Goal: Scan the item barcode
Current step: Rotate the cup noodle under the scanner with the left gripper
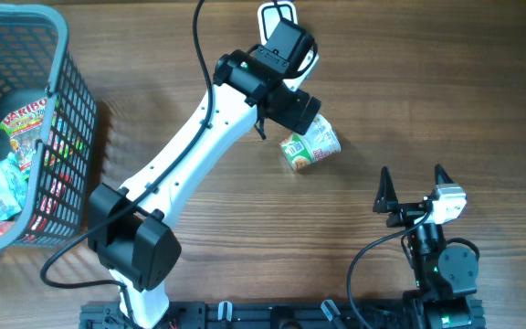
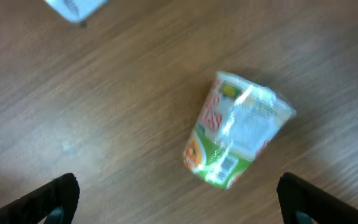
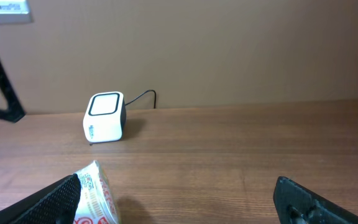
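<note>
Cup (image 1: 310,146) lies on its side on the worktop (image 1: 427,82), just right of centre in the overhead frame, at the lower right edge of the left wrist. Scanner (image 3: 105,117) is at top centre, well apart from it.

Left tool (image 2: 179,208): jaws spread wide, holding nothing. Cup sits ahead of the fingertips, right of frame centre in the wrist view. Right tool (image 1: 413,183): also wide apart and empty, lower right, with the cup near its left finger.

Handling, my read:
- Tapered noodle cup, probably thin paper or foam wall. Light and easy to crush, so close gently.
- Glossy film wrap with glare streaks, so likely slippery.
- Being on its side and conical, it'll roll in an arc if nudged.
- Grip across the body near the wider rim end, where it should be stiffest.
- Wrist view shows what looks like a barcode patch low on the sidewall. It's blurred, so I can't confirm. Keep fingers off that face.

Worktop is wood grain, matte. Scanner is a small white box with rounded corners, a dark-edged window and a black cable.
</note>
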Controlling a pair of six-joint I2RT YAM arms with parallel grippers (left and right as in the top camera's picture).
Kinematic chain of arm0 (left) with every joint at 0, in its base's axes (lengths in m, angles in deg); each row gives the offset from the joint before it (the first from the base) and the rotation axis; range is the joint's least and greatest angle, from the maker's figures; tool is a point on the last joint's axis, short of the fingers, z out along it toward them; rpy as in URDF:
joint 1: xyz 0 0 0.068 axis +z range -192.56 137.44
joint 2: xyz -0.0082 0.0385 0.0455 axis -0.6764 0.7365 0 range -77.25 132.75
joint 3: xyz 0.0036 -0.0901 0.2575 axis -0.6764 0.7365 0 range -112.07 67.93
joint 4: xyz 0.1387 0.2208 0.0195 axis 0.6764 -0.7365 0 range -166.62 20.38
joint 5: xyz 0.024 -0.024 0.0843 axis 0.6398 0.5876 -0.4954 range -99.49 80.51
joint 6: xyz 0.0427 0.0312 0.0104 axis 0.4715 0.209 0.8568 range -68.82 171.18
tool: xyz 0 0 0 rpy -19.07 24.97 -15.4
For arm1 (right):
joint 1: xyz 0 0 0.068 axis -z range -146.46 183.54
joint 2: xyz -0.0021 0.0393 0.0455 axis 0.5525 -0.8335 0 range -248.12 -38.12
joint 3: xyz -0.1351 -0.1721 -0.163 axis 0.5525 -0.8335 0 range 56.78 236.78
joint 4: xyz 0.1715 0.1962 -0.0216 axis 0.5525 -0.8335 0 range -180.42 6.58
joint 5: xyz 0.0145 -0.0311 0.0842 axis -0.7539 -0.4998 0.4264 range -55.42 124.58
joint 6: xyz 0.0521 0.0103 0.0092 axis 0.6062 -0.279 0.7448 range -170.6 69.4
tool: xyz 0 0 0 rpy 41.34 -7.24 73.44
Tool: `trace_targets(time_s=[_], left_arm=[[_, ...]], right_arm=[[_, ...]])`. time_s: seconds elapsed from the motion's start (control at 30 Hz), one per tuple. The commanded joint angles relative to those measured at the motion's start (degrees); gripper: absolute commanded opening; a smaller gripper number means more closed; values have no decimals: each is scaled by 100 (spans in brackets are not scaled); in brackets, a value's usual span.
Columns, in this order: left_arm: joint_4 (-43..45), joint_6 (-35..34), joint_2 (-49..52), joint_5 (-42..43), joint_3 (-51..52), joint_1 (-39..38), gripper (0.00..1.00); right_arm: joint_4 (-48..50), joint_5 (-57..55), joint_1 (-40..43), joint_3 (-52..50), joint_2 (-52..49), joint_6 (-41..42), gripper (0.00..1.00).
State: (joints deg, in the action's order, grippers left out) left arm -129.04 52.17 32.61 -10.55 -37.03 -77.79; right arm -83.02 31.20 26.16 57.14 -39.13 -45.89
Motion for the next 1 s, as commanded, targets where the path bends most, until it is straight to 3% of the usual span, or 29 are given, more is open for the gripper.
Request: trace_targets(time_s=[0.0,0.17,0.2,0.23,0.27,0.3,0.43,0.57,0.73,0.97], left_arm=[[227,24,-37,-50,-81,9,100],[247,-87,-31,219,-68,203,100],[243,-306,-17,273,-68,330,90],[247,-514,7,275,-68,431,56],[245,-673,44,295,-68,553,15],[240,-817,83,302,-66,664,4],[295,-896,323,328,101,785,4],[1078,-901,763,503,555,597,4],[1449,-901,1349,809,610,317,4],[1198,-942,1486,1174,608,-138,5]], right_arm=[[20,66,22,-7,22,-20,100],[20,66,22,-7,22,-22,100],[20,66,22,-7,22,-20,100],[20,66,22,-7,22,-20,100],[22,66,22,-7,22,-20,100],[20,66,22,-7,22,-22,100],[20,66,22,-7,22,-22,100],[20,66,22,-7,22,-22,100],[20,66,22,-7,22,-20,99],[20,66,22,-7,22,-20,100]])
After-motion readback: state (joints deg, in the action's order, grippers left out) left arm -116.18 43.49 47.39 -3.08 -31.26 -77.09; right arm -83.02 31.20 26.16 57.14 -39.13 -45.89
